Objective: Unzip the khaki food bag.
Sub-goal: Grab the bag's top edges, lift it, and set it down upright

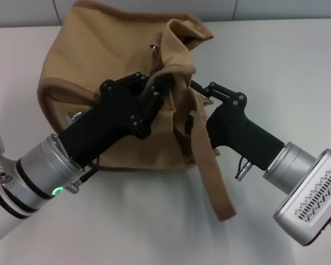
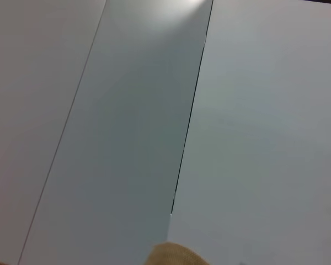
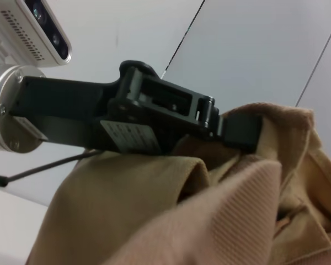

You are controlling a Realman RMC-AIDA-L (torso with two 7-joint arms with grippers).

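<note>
The khaki food bag (image 1: 99,66) lies slumped on the white table (image 1: 298,66), its top facing me and crumpled. One wide strap (image 1: 211,171) trails over the table toward me. A silver snap (image 1: 153,49) shows on the upper fabric. My left gripper (image 1: 164,83) is at the bag's top middle, shut on a fold of the fabric; the right wrist view shows it (image 3: 240,131) pinching the tan edge (image 3: 281,118). My right gripper (image 1: 197,89) is just right of it, against the bag's top next to the strap. The zipper is hidden in the folds.
A metal screw on my left gripper shows at the bag's left corner. The left wrist view shows only pale wall panels (image 2: 154,110) and a scrap of tan fabric (image 2: 174,255). Bare table lies right of the bag and in front of it.
</note>
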